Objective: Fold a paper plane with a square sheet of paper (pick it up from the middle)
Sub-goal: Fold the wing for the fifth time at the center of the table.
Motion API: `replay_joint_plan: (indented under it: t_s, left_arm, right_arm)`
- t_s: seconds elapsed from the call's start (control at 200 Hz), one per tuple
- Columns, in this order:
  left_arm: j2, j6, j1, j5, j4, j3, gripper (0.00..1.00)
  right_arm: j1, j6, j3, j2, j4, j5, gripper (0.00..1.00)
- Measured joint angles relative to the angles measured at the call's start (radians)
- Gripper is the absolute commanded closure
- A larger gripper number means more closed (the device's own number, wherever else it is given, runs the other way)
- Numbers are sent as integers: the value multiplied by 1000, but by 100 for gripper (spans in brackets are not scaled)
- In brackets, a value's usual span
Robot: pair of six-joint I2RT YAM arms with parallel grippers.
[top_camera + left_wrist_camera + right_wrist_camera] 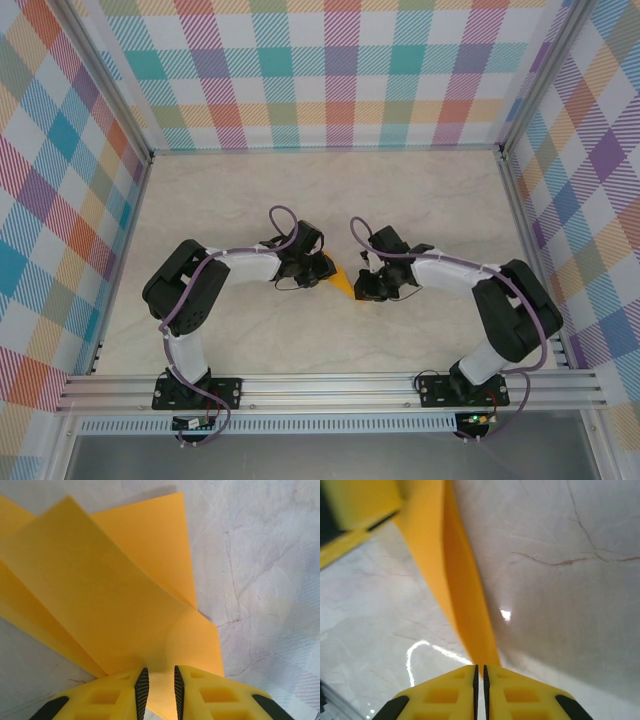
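Pinching one orange sheet [115, 595], right end effector [158, 675] [479, 670]

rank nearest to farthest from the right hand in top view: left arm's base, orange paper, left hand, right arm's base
1. orange paper, pinched in the right hand
2. left hand, just left across the paper
3. right arm's base, near edge, right
4. left arm's base, near edge, left

The top external camera looks steeply down from above and behind the arm bases [197, 388], taking in the whole table [420, 200]. The left wrist camera sits just behind the left fingers [110, 697], very close over the orange paper [100, 590]. The right wrist camera looks along the right fingers [445, 697], seeing that paper edge-on. All three views share it.
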Motion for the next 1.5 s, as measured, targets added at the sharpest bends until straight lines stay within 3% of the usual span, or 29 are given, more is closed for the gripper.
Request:
replay_joint_plan:
  t_s: [0.15, 0.525, 1.005, 1.5]
  left_arm:
    - [1, 0, 0, 0, -3, 2, 75]
    - [6, 0, 0, 0, -21, 13, 74]
    - [9, 0, 0, 0, -28, 19, 75]
    - [9, 0, 0, -1, -29, 19, 75]
  right_arm:
    - [11, 0, 19, -16, 4, -12, 86]
    - [31, -3, 55, 109, 2, -33, 87]
    - [30, -12, 57, 116, -4, 27, 87]
    - [3, -7, 33, 122, 29, -34, 88]
